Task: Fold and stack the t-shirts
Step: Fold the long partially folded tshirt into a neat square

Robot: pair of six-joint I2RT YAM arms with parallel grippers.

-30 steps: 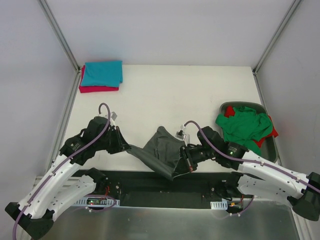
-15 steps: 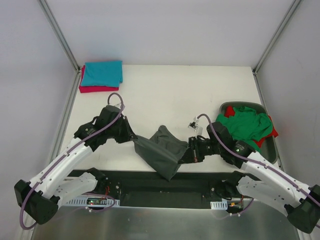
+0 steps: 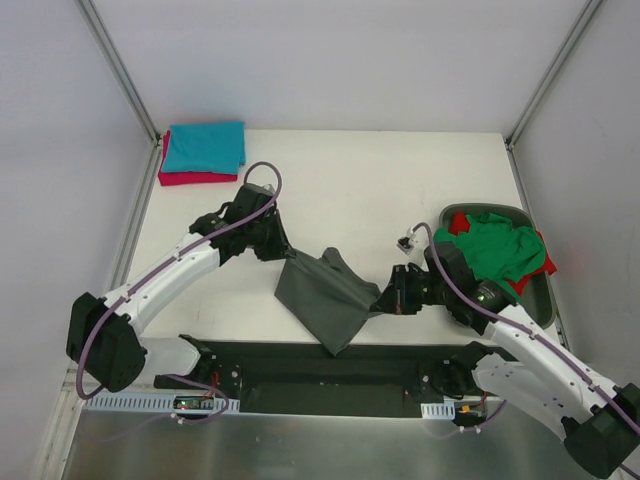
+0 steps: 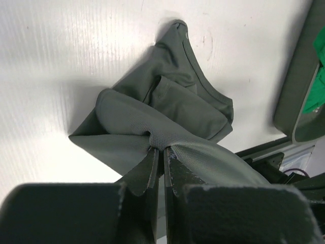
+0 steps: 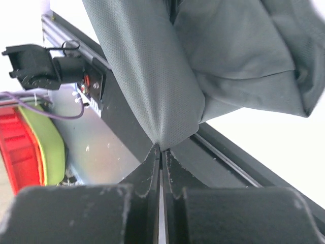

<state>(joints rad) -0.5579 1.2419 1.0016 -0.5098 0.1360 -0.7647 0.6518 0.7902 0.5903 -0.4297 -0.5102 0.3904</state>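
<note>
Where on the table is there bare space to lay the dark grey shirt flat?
The bare table stretches from the folded stack at the far left to the tub on the right. Nearer, it is crowded: the left claw and right claw hold the dark grey shirt there.

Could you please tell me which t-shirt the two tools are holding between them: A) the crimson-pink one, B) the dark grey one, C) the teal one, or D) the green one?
B: the left tool and right tool are each shut on an edge of the dark grey t-shirt; the teal t-shirt lies folded far left, the green t-shirt in the tub.
</note>
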